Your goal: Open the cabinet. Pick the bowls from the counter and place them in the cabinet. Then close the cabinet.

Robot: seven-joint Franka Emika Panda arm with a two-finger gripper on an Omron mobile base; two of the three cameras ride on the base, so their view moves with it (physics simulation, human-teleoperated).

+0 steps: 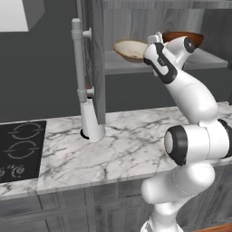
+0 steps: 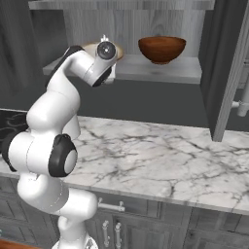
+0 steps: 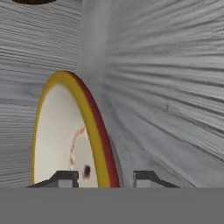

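Bowls: both on cabinet shelf [image 2: 160, 70], brown one [image 2: 162, 48] beside cream one [image 1: 130, 49]. Gripper [image 3: 106, 178] partly open, fingers straddle cream rim w/ gaps each side, so prob. not gripping. Risk: pulling back could snag rim, drag bowl off shelf. Doors not closed yet.

light: even, soft | shadows: faint | focus: slightly blurry | glare: minimal
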